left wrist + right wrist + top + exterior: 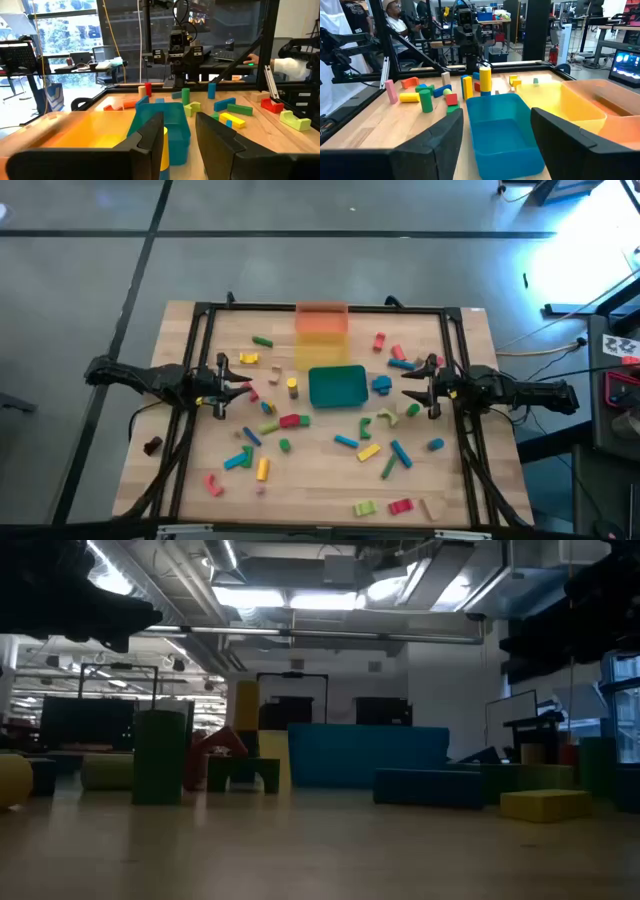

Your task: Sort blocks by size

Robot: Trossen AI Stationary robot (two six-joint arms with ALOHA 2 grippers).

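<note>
While both arms wait, blocks [371, 450] lie scattered around a teal tray [337, 387].

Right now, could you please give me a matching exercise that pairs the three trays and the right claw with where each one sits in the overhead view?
Things:
1. teal tray
2. orange tray
3. yellow tray
4. right claw

Places:
A. between the other two trays
B. mid-table, with the left claw on its left side
C. against the table's edge
D. open and empty, to the right of the teal tray

Pairs: 1-B, 2-C, 3-A, 4-D
</note>
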